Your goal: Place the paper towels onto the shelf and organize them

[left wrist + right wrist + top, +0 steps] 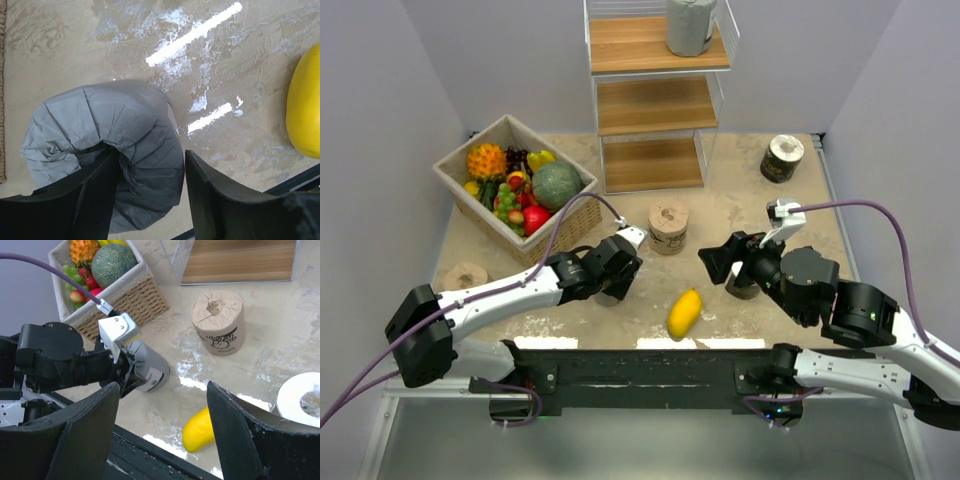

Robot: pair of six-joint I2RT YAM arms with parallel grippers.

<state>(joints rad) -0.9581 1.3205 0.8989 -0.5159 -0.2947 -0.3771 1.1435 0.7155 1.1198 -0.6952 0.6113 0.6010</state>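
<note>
The left gripper [151, 165] has narrow jaws around one side of a grey roll [100, 115] on the table [240, 55]: one finger is over the hollow middle, the other just beside the outer wall. I cannot tell if they press it. The right gripper [164, 390] has wide jaws with nothing between them, and a dark roll [300, 397] stands just beside it. A second grey roll [690, 25] stands on the top board of the shelf [655, 105]

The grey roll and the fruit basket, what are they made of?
The grey roll looks wrapped in thin matte paper, maybe film: creases pleat toward its middle. The basket looks like woven wicker: tan strands run in rows along its wall.
</note>
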